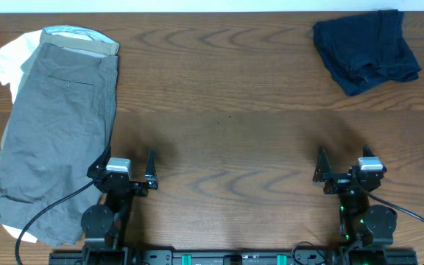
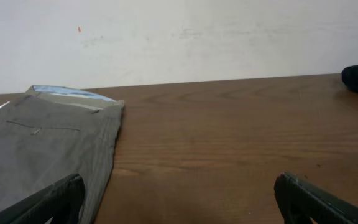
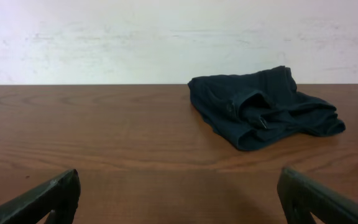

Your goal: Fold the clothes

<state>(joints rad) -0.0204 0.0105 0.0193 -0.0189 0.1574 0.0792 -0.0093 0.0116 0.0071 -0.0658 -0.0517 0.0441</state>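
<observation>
Grey shorts: flat on top of the pile at the left side of the table. The back pocket faces up, the waistband is toward the far edge and the leg hems are toward the robot. They look fairly smooth, not wadded.

Under them: khaki shorts peek out at the far end and a white piece sticks out along the left edge. Can't tell how many layers are stacked in there.

Navy piece: crumpled in a loose heap at the far right of the table, well apart from the pile.

Left hand: fingers spread wide with nothing in them, sitting just beside the near right edge of the grey shorts.

Right hand: same deal, spread wide and empty over bare wood, with the navy heap well ahead of it.

How it'll handle: soft, light cotton with basically no stiffness, so it'll likely droop from wherever it gets pinched. Not fragile. It probably won't slide cleanly on the wood and is more likely to drag and bunch up.

Where to grab: on the grey shorts, the waistband corners or hem corners look best, since the doubled, stitched fabric gives the fingers something thicker to bite. One corner per hand should keep the edge taut. The navy heap likely needs lifting by a thick seam and shaking open first.

Watch out: a deep pinch on the grey pair could easily catch the khaki layer underneath too.
</observation>
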